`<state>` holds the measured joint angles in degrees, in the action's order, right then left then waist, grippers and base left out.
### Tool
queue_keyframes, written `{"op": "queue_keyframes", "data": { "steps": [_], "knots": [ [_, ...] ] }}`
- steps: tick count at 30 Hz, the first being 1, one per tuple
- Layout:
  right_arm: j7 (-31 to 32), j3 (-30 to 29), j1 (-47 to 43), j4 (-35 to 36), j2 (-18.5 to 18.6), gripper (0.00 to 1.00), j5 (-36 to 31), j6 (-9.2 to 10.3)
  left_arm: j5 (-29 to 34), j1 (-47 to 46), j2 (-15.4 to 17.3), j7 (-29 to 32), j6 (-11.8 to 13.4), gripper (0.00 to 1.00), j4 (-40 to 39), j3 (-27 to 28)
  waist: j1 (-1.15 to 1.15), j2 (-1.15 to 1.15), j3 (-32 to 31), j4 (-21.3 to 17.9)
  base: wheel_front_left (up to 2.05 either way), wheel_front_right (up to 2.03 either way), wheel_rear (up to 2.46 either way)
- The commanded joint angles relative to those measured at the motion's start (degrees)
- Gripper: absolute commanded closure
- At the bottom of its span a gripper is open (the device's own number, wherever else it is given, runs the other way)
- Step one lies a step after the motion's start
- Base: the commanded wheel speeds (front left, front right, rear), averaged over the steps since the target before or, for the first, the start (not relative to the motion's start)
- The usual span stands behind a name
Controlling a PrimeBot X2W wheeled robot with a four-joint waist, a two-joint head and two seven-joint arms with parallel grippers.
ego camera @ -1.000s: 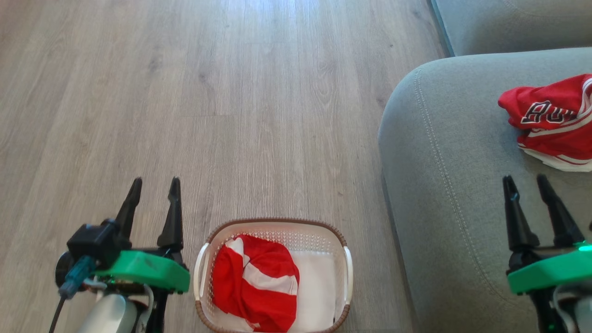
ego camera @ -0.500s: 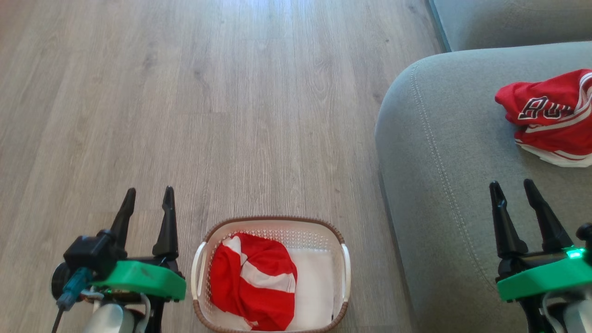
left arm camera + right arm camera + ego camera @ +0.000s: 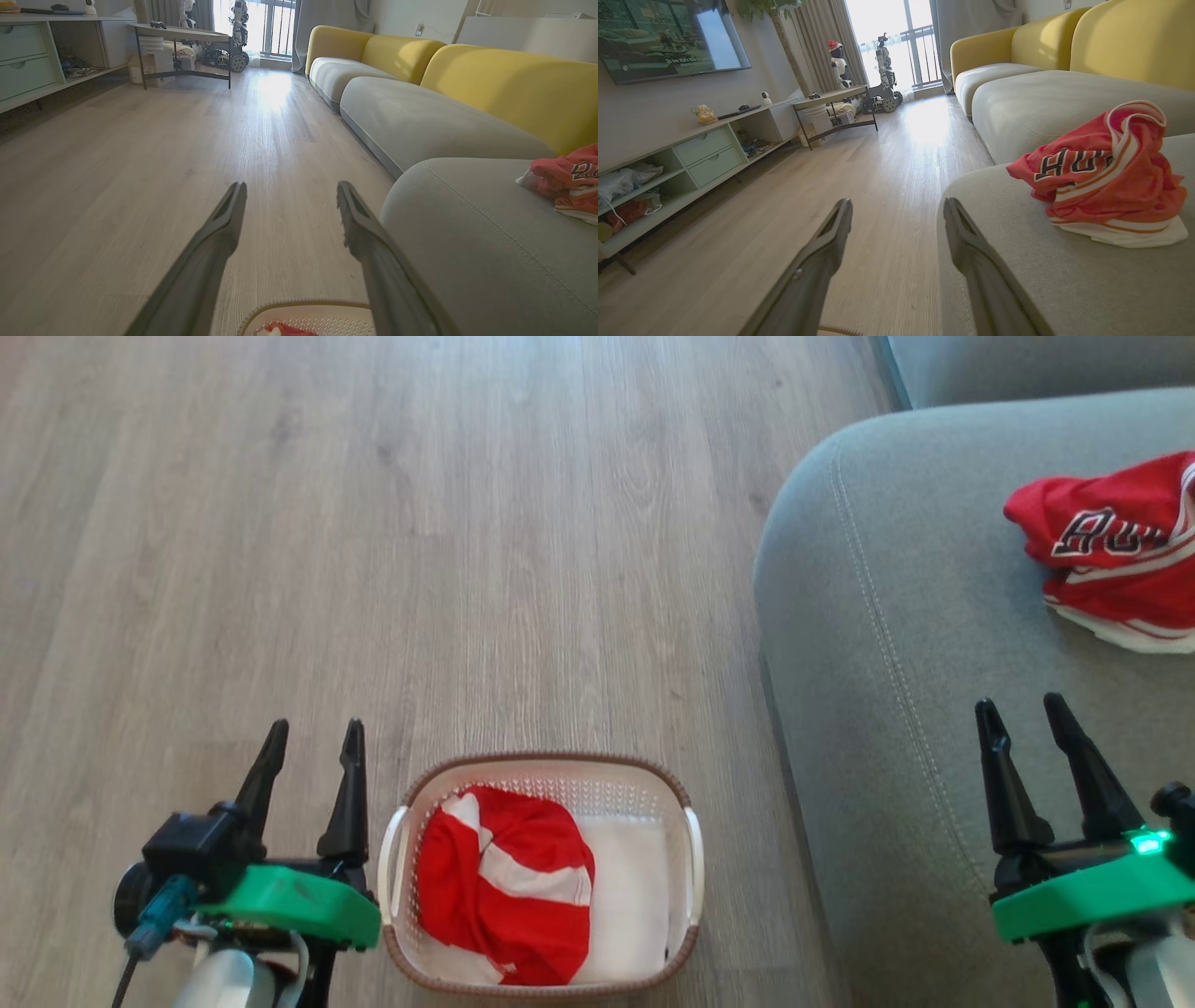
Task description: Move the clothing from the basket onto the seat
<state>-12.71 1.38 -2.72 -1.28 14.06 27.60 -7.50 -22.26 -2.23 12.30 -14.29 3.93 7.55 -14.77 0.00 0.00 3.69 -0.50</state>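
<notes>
While the left end effector (image 3: 316, 728) and right end effector (image 3: 1018, 705) are hovering released and empty, a red striped garment (image 3: 504, 887) is lying in the basket (image 3: 546, 758) just beside the left one, and a lettered red jersey (image 3: 1111, 551) is resting on the seat (image 3: 915, 663) ahead of the right one.

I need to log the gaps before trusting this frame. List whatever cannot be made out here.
1. Lettered garment on the seat: the head view's right edge cuts it off, so the lettering is incomplete.
2. Basket: in the head view, the striped garment covers the left of its floor.
3. Shelf clutter: in the right wrist view, too small to identify.
</notes>
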Motion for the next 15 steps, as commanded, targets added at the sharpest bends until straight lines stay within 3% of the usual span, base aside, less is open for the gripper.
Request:
{"op": "queue_keyframes", "data": {
  "steps": [1,15],
  "knots": [
    [-0.74,1.14,3.37,2.27,0.79,0.0,-0.51,0.01,0.79,-4.07,0.36,-0.71,-0.51,0.0,-1.42,2.11,0.0,0.0,1.54,-0.68,0.0,0.0,0.0],
    [-1.46,2.03,8.86,3.0,0.43,0.0,-0.01,0.01,1.73,-11.49,-0.15,-0.69,-3.26,0.0,4.58,0.39,0.0,0.0,11.4,-3.92,0.0,0.0,0.0]
  ]
}}
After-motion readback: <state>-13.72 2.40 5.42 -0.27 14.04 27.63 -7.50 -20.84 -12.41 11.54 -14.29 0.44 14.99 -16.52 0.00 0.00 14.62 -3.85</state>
